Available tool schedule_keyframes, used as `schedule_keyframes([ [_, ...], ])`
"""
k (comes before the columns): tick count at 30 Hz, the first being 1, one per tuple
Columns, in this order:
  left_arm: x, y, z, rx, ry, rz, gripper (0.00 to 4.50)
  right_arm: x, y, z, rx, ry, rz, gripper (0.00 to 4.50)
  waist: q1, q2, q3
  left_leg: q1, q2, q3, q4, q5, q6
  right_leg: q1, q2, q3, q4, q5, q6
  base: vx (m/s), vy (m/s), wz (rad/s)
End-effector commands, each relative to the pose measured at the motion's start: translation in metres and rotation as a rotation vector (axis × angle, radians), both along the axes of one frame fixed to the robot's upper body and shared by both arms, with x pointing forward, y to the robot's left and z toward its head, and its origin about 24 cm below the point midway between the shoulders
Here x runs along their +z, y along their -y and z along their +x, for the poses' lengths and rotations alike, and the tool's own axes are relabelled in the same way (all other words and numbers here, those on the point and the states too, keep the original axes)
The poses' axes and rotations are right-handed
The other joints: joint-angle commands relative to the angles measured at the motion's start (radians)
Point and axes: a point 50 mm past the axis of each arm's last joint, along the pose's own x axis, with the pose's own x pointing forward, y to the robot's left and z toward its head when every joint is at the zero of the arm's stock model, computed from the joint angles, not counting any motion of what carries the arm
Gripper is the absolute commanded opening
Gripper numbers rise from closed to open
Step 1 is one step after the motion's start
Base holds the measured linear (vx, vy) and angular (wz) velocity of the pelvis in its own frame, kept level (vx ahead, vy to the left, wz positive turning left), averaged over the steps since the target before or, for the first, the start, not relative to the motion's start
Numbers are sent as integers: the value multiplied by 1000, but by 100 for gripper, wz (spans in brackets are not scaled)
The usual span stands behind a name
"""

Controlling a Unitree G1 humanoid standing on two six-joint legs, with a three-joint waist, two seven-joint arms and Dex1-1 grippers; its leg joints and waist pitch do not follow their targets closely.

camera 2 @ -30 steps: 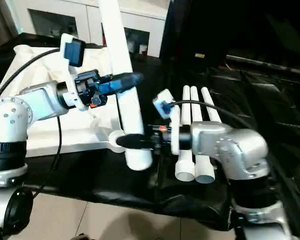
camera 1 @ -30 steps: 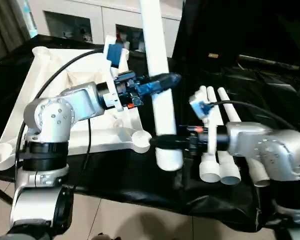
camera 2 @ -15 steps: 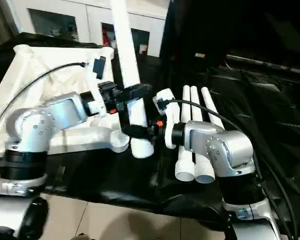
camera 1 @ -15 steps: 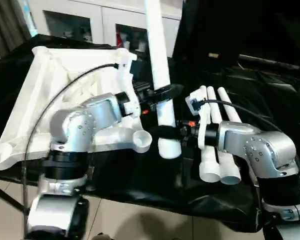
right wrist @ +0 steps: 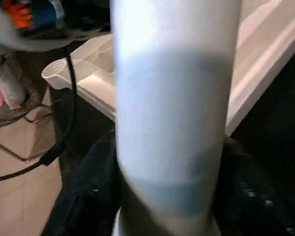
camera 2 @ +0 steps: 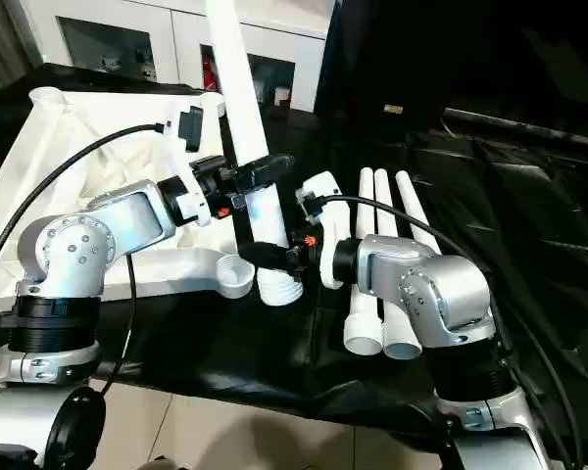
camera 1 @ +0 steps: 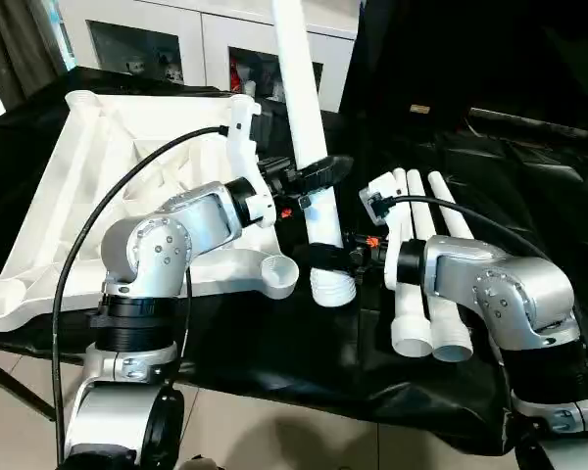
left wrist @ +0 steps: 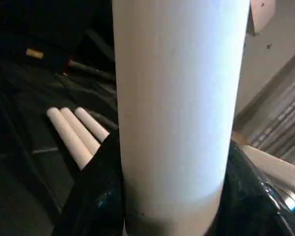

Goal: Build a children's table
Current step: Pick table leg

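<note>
White leg (camera 1: 309, 147) near upright beside tabletop (camera 1: 108, 176) corner socket (camera 1: 277, 274); three legs (camera 1: 426, 264) lying alongside.

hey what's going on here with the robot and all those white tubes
The robot is putting together a children's table. Both claws are closed on one white leg, held nearly upright: the left claw higher up, the right claw near its threaded lower end, just beside a corner socket of the upturned tabletop. Three spare legs lie side by side on the black cloth.

Black cloth (camera 1: 274, 362), white glass-front cabinet (camera 1: 176, 39)
</note>
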Motion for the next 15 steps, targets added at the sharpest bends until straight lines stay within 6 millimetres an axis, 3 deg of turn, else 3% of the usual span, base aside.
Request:
schedule_keyframes([
  [1,5,1,-6,-51,87,76,188,10,7,-2,40,22,22,268,3,18,-76,1,49,-17,-73,-22,-1,72,-82,60,-70,-40,-182,0,0,0],
  [4,5,3,-11,-116,116,111,188,14,13,-3,62,29,34,308,2,20,-75,1,50,-16,-72,-16,-3,71,-82,61,-67,-21,-190,0,0,0],
  [5,5,4,-13,-133,124,116,188,15,15,-4,70,28,35,308,3,25,-76,2,49,-16,-72,-16,-4,70,-82,60,-67,-19,-193,0,0,0],
  [7,7,6,-18,-200,151,124,188,18,18,-11,147,4,55,321,6,24,-76,4,50,-14,-71,-21,0,69,-81,60,-66,-13,-204,0,0,0],
  [15,15,14,-26,-298,164,56,188,13,18,-14,178,-19,47,323,6,21,-75,-1,47,-14,-70,-40,-11,73,-84,60,-72,-66,-210,0,0,0],
])
